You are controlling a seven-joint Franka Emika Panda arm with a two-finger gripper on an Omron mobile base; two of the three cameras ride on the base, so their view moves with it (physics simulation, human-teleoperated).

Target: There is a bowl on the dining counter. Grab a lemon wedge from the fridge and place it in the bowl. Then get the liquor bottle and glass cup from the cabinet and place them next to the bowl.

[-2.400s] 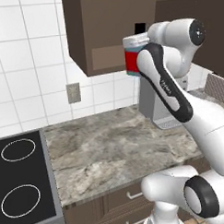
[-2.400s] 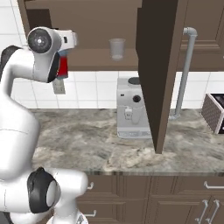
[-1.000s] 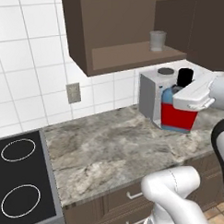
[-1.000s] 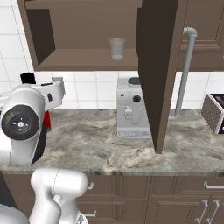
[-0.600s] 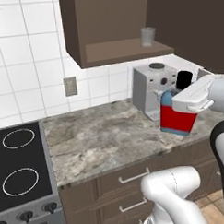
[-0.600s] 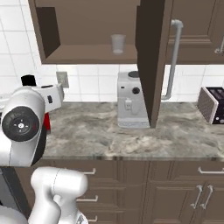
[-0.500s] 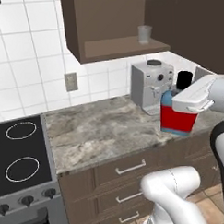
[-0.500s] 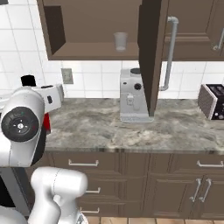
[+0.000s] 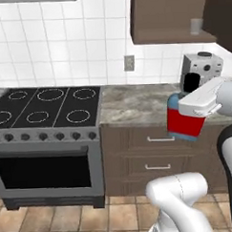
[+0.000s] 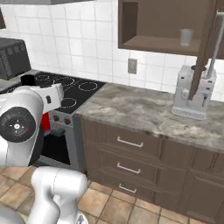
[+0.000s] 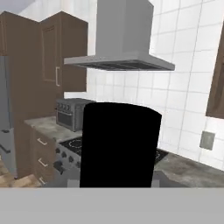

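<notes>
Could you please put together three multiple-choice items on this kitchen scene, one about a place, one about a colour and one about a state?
1. Where is the glass cup?
A. On the shelf of the cabinet
B. On the stove
C. On the floor

2. What colour is the lower body of the liquor bottle?
A. Green
B. Red
C. Yellow

3. What state is the liquor bottle in?
A. Lying on the worktop
B. Standing inside the cabinet
C. Held upright in the gripper, off the worktop

Answers:
1. A, since the right base view shows the tumbler standing on the open cabinet's shelf above the coffee machine.
2. B, since the left base view shows a red lower body under a light-blue top and black cap.
3. C, since the gripper is closed around the bottle in front of the drawers.
</notes>
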